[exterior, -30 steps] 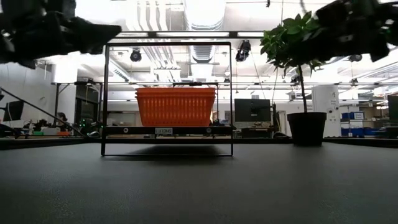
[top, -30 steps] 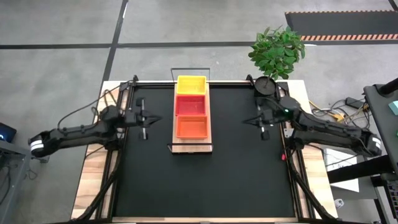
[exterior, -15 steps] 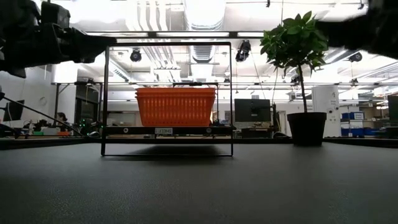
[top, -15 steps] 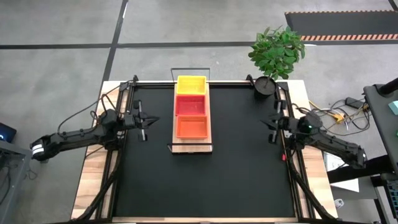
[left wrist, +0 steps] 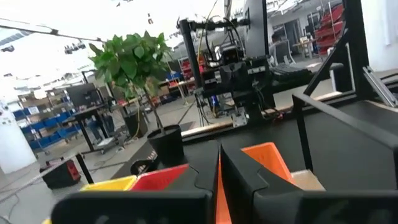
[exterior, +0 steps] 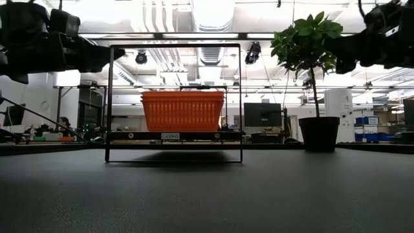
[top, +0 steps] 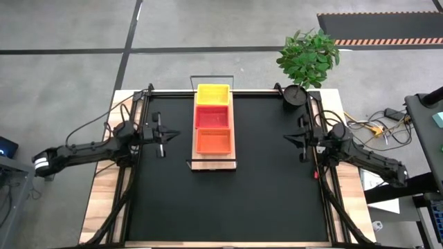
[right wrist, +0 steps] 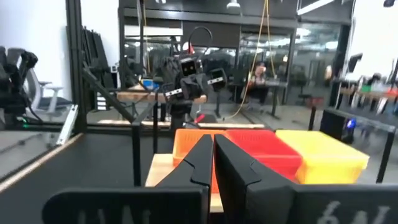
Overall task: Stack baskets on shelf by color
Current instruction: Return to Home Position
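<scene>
Flanking the shelf (top: 213, 164), my left tool (top: 165, 135) and right tool (top: 299, 140) hang pressed together, empty; baskets (top: 213, 117) stacked, only homing remains.

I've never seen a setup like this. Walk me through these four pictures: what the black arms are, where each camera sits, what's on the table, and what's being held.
This is a two-armed robot working at a table. The high view looks straight down. In it the left gripper and right gripper hover on either side of a wooden shelf, which stands on a black mat. On the shelf, in a row, sit yellow baskets, red baskets and orange baskets. A potted plant stands at the far right corner. The low view looks level across the mat, so only the orange baskets show, seen end-on. The other two pictures come from a camera on each wrist, looking past that arm's own dark fingers toward the shelf. Both grippers are shut and hold nothing.
</scene>
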Motion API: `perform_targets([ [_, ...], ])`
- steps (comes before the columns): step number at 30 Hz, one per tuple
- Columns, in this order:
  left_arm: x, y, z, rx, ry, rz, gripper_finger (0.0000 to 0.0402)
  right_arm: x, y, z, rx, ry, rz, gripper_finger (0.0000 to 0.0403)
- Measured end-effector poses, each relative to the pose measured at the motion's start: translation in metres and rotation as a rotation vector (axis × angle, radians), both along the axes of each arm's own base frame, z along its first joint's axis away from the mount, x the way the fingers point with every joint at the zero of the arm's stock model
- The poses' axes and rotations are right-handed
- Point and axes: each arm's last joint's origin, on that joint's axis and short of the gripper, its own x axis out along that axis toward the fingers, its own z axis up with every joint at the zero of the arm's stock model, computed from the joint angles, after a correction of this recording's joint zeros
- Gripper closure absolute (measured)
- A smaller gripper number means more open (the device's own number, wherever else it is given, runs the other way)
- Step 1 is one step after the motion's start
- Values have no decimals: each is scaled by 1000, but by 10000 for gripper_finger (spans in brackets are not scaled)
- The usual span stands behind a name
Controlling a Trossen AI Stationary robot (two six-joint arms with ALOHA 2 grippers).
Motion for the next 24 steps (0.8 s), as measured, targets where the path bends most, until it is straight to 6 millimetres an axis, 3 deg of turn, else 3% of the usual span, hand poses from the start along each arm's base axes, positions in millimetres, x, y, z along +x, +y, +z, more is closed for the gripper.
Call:
perform_targets([
  [7,3,1,-6,-20,48,0,400,3,-1,-3,153,24,-20,394],
  [13,7,3,-11,-39,93,-1,400,0,7,-10,187,39,-440,394],
  [18,10,4,-18,-61,145,-1,400,2,24,-10,-56,95,-329,394],
  [24,14,6,-27,-92,216,-1,400,2,24,-10,-88,105,-335,394],
])
